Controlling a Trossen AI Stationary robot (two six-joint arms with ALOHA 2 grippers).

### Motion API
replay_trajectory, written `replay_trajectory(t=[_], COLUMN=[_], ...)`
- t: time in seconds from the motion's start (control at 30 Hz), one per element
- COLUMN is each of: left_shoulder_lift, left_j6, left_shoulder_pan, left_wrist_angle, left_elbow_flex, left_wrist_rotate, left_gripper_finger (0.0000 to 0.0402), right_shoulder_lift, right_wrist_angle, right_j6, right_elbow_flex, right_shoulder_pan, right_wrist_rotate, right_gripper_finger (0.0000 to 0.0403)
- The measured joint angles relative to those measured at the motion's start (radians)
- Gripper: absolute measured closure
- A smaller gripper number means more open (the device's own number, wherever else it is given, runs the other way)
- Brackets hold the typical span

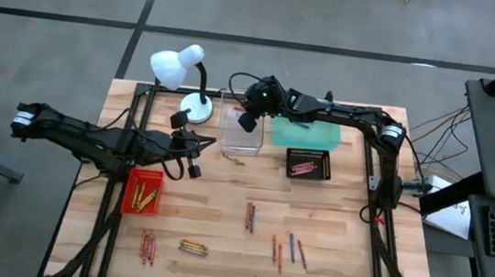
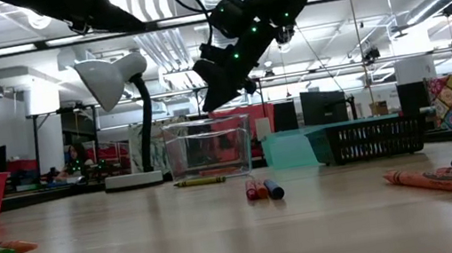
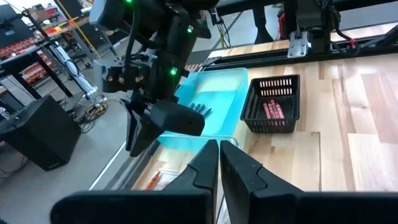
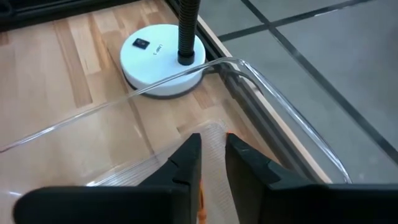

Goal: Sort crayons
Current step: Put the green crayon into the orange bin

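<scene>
— Start with the big things. What's on the worktop (image 1: pixel 331 221)?

— A white desk lamp (image 1: pixel 185 77) at the back, then four trays: a clear tray (image 1: pixel 241 130), a teal tray (image 1: pixel 308 131), a black tray (image 1: pixel 309 163) with red crayons inside, and a red tray (image 1: pixel 142 192) with yellow ones.

— And the arms?

— The right gripper (image 4: pixel 211 163) hangs over the clear tray, fingers narrow, pinching what looks like an orange crayon (image 4: pixel 200 208); only a sliver of orange shows between them. The left gripper (image 3: pixel 219 163) sits between the lamp base and the red tray, fingers nearly closed with nothing visible between them.

— Where are the rest of the crayons?

— Loose crayons (image 1: pixel 289 249) lie scattered along the front half of the worktop in small bunches, with one more crayon (image 2: pixel 199 182) just in front of the clear tray.

— How would they handle?

— My guess: very light, stiff but brittle, so they'd snap if squeezed hard or levered. The paper wrap gives some grip; bare wax tips would be slick. They're round, so they'd roll away from a nudge.

— Where to grab?

— Across the middle, fingers square to the stick, with a gentle pinch. Bunched ones probably need separating first.
</scene>
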Motion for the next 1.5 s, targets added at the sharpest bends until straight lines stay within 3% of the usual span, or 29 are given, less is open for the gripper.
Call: replay_trajectory(t=[0.23, 0.43, 0.8, 0.9, 1.1, 1.5], left_shoulder_lift=[0.003, 0.025, 0.090, 0.092, 0.109, 0.243], left_j6=[-0.005, -0.018, -0.148, -0.179, -0.244, -0.277], left_shoulder_pan=[0.000, 0.000, 0.000, -0.001, -0.005, -0.072], left_wrist_angle=[0.013, 0.009, 0.008, 0.010, 0.027, 0.070], left_elbow_flex=[0.000, 0.000, 0.000, 0.000, 0.000, 0.000], left_wrist_rotate=[0.000, 0.000, 0.006, 0.051, 0.167, 0.177], left_gripper_finger=[0.0401, 0.0401, 0.0401, 0.0401, 0.0401, 0.0401], right_shoulder_lift=[-0.036, -0.141, -0.314, -0.341, -0.378, -0.432], right_wrist_angle=[-0.028, -0.139, -0.453, -0.506, -0.536, -0.483], right_j6=[0.013, 0.026, 0.049, 0.087, 0.149, 0.312], right_elbow_flex=[-0.001, -0.001, -0.014, -0.024, -0.076, -0.243], right_shoulder_pan=[0.008, 0.060, 0.273, 0.343, 0.477, 0.676], right_wrist_rotate=[-0.003, -0.004, -0.004, -0.003, -0.003, -0.002], right_gripper_finger=[0.0309, 0.0312, 0.0338, 0.0341, 0.0344, 0.0344])
